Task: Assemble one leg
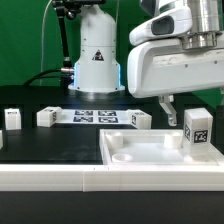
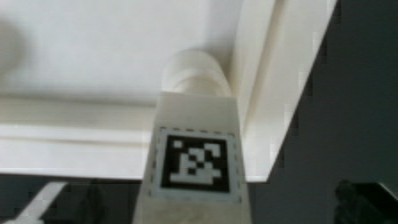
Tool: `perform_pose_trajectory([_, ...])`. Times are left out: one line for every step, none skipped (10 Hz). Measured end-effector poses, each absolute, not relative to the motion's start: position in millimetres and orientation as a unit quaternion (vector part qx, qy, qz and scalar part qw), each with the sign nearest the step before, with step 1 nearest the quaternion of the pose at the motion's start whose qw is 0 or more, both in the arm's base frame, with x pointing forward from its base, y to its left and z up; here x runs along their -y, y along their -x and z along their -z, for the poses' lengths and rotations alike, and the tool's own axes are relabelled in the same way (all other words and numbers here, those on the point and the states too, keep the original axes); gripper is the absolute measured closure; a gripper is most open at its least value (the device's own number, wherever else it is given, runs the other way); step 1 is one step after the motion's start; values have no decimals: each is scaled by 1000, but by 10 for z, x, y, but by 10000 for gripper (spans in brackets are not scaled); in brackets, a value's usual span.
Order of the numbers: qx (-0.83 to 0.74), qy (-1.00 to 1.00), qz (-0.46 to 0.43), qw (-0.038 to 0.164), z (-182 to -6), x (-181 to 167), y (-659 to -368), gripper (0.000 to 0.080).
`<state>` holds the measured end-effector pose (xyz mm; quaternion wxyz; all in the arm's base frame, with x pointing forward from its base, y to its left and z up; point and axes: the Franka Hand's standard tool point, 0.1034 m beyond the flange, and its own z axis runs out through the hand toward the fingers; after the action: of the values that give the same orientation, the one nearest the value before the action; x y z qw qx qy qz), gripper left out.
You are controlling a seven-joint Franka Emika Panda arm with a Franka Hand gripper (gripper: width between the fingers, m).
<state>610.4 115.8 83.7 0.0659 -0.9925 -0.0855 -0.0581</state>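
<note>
black table (image 1: 60, 135) below, tool (image 1: 184, 104) spread wide, empty above upright leg (image 1: 196, 129).

Black-and-white square tag on the leg (image 1: 197, 131), warning triangle sign on the robot base (image 1: 97, 55), no words readable

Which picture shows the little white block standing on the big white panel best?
The wrist view: the small white plastic leg block fills only a middle strip of the frame, its black-and-white tag sharp. The exterior view shows it smaller, upright on the large flat white panel, below the gripper.
</note>
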Motion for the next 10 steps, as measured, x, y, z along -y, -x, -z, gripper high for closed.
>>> perform_pose_trajectory([89, 993, 28, 68, -843, -1136, -6112, 151])
perform_pose_trajectory([89, 994, 12, 68, -832, -1106, -6113, 151])
perform_pose_trajectory([86, 993, -24, 71, -811, -1106, -6057, 151])
perform_pose_trajectory([81, 994, -29, 73, -822, -1119, -6083, 151])
perform_pose_trajectory([80, 994, -19, 71, -823, -1122, -6112, 151])
perform_pose_trajectory([80, 994, -19, 71, -816, -1118, -6109, 151])
perform_pose_trajectory([80, 994, -19, 71, -815, -1117, -6110, 151])
perform_pose_trajectory([80, 994, -19, 71, -815, -1117, -6110, 151])
perform_pose_trajectory([80, 994, -18, 71, -823, -1118, -6116, 151])
perform_pose_trajectory([79, 994, -15, 72, -853, -1115, -6152, 151])
